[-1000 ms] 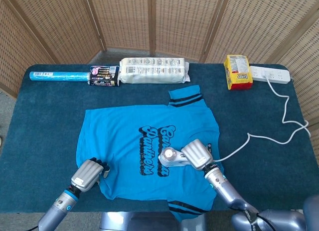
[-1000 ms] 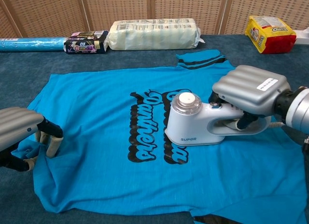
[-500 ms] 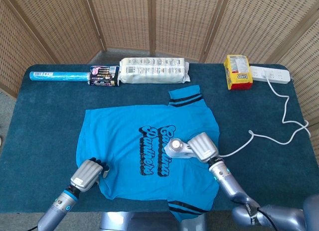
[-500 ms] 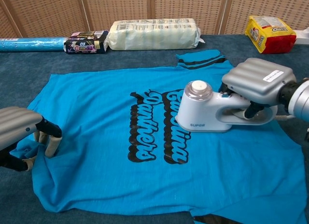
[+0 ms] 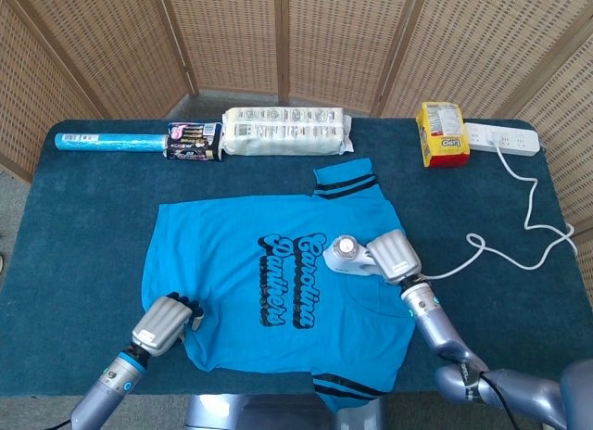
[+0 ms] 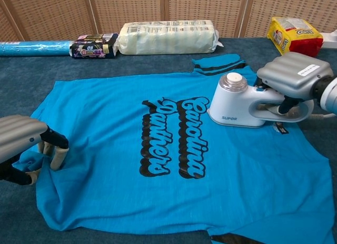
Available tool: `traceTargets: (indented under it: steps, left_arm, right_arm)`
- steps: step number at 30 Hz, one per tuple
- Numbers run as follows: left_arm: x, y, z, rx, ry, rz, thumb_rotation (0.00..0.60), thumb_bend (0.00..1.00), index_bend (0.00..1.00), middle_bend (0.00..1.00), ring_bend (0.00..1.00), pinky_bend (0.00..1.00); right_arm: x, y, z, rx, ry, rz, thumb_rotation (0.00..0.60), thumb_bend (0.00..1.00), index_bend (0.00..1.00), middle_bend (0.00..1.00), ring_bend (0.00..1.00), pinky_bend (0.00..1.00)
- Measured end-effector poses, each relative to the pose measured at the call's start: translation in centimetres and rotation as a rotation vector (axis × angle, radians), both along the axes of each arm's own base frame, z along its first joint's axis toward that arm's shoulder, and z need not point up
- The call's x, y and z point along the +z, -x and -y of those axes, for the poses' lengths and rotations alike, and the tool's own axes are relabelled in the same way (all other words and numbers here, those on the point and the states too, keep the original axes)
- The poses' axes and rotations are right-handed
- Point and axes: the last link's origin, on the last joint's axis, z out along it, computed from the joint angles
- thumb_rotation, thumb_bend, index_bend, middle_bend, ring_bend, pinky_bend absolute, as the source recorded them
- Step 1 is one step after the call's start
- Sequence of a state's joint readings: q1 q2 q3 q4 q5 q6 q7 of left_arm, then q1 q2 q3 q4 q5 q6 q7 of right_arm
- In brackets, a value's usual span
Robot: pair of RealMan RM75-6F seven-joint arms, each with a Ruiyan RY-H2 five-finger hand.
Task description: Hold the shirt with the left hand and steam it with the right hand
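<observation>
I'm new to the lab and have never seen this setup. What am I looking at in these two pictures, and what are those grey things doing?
These are two cameras on one robot: the head view looks down from above, the chest view looks across the table from lower down. The grey things are its mechanical hands. The left hand presses on the edge of a blue T-shirt spread flat on the dark table. The right hand holds a white garment steamer resting on the shirt beside its printed lettering. The steamer's cord runs to a power strip at the far right corner. Along the far edge lie a blue roll, a small dark packet, a long clear-wrapped pack and a yellow snack bag.
</observation>
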State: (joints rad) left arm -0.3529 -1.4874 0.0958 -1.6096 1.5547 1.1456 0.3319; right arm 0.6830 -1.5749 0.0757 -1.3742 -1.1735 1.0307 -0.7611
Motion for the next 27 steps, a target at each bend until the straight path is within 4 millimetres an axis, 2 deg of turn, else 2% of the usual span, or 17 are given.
traceTargets:
  steps: [7,17,27]
  left_arm:
    - [0.1,0.1,0.0,0.007,-0.001,0.0,0.6,0.43,0.64,0.61,0.51,0.43]
    - [0.0,0.4,0.2,0.015,0.0,0.008,0.6,0.43,0.64,0.61,0.52,0.43]
    - [0.1,0.4,0.2,0.011,-0.003,0.011,0.6,0.43,0.64,0.61,0.52,0.43]
  right_arm:
    - [-0.9,-2.1,-1.1,0.058,-0.049,0.033,0.6,0.3,0.72,0.75,0.83,0.8]
    - [-2.0,-4.9,-3.8,0.119,-0.109,0.063,0.6,0.29,0.72,0.75,0.83,0.8]
    - [-2.6,-6.5,-7.0,0.168,-0.179,0.07,0.6,0.29,0.72,0.75,0.83,0.8]
